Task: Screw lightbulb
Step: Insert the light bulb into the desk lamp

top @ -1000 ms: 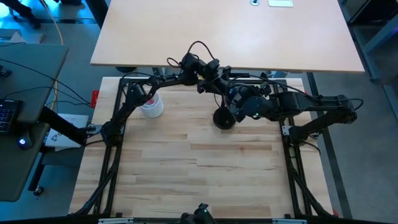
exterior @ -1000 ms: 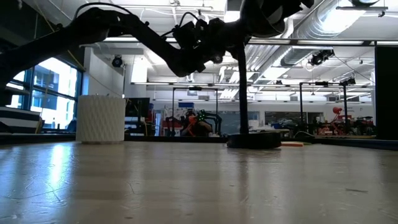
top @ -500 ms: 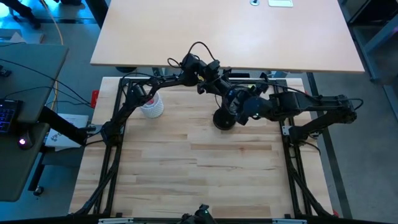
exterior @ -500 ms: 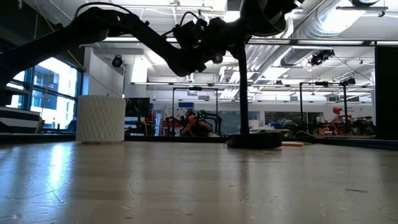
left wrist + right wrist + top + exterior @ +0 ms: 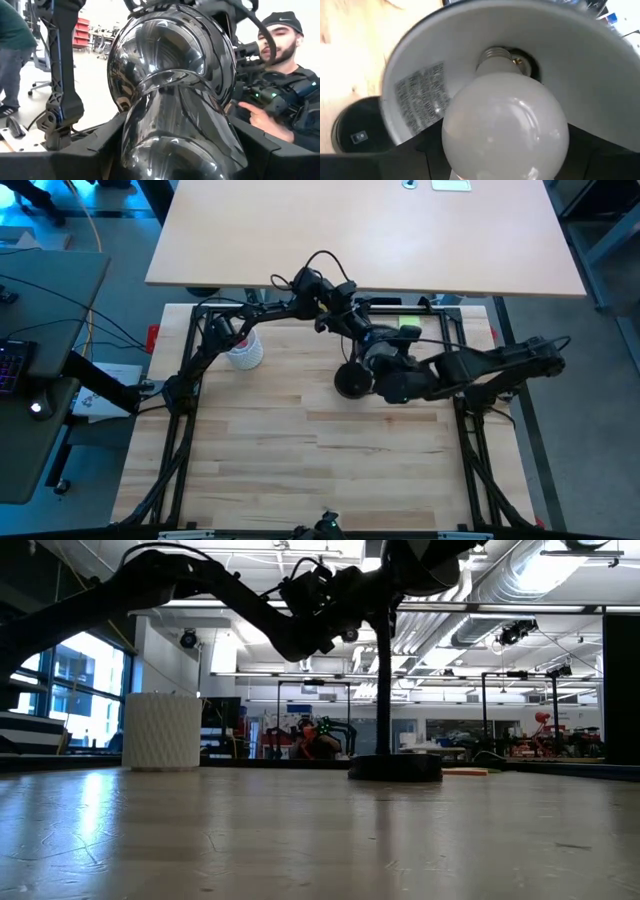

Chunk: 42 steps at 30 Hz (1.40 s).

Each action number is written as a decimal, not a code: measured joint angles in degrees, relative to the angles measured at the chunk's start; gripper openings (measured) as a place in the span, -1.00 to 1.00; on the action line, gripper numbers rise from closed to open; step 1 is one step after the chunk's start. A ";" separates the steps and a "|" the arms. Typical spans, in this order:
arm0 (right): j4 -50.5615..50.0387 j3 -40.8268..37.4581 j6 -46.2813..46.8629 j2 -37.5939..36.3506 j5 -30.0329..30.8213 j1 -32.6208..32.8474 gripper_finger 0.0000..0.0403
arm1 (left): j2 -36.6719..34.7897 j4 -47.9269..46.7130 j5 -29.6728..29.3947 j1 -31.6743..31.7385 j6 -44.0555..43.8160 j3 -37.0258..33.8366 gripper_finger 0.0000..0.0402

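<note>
Lightbulb [image 5: 505,125] in right jaws, base (silvery) at lamp shade [image 5: 420,95] socket

Overhead room lights keep the wooden table [image 5: 300,440] evenly lit up top, the low view turns the arms into backlit silhouettes, the lamp shade [image 5: 170,65] throws shiny glare, and the lightbulb [image 5: 505,125] looks soft and blown-out.
</note>
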 joint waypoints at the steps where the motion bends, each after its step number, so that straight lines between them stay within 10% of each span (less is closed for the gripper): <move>1: -0.55 0.00 0.83 0.48 0.41 0.18 0.22 | 0.00 -0.57 0.05 -0.08 0.31 0.00 0.27; 42: -8.57 -0.01 10.19 1.02 7.41 3.26 0.22 | 0.09 -2.42 -1.19 -3.21 1.40 -0.04 0.27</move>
